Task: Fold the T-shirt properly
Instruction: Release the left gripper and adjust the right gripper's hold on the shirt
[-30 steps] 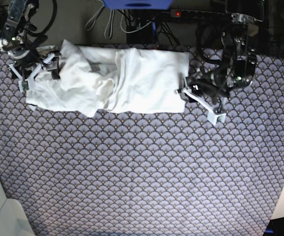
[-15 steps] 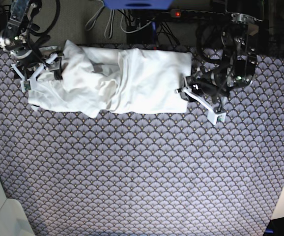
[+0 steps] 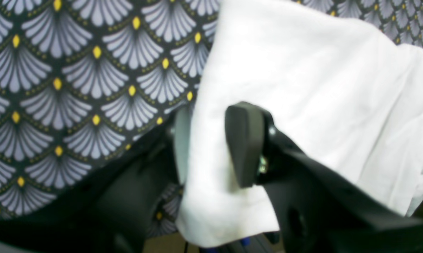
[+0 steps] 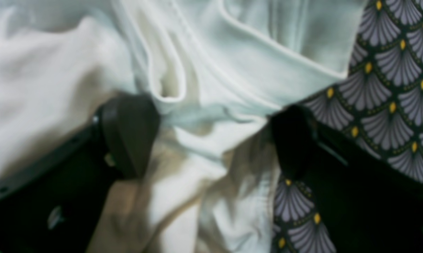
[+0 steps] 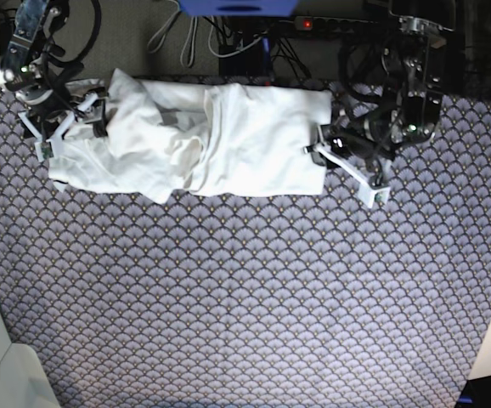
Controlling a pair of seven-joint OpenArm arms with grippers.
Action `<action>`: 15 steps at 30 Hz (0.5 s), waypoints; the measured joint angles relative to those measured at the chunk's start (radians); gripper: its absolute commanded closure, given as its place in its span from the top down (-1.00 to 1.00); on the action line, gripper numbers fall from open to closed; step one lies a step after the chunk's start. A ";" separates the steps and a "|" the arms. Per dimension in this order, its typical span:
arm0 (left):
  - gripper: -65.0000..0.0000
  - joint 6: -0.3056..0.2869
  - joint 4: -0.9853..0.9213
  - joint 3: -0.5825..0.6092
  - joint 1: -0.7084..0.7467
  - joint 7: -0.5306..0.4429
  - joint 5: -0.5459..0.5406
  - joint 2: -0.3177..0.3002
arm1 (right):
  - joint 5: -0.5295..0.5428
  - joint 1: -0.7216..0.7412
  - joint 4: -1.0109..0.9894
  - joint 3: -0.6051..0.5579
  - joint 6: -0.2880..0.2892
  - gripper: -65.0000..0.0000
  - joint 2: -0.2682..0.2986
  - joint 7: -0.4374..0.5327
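Since a second ago the left gripper [image 5: 345,167] has barely moved, part open with the shirt [image 5: 228,140] edge between its pads; right gripper [image 4: 215,140] gapes over bunched cloth. Soft, light, limp: pinch hems or corners

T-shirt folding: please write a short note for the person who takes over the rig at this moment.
Left gripper: part open at the edge of the T-shirt, cloth between its pads.
Right gripper: jaws wide open around bunched cloth at the other end, gripping nothing.
T-shirt: lies along the far edge of the patterned cloth, in a long band, wrinkled and bunched toward the right gripper's end.
Done: appears folded lengthwise into a band.
Left: close both grippers, smooth the bunched end, fold the band across.
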 measured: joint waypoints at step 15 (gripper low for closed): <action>-0.32 0.000 0.000 0.000 0.011 0.000 0.000 0.000 | 0.003 -0.007 0.000 0.017 0.005 0.61 -0.001 0.006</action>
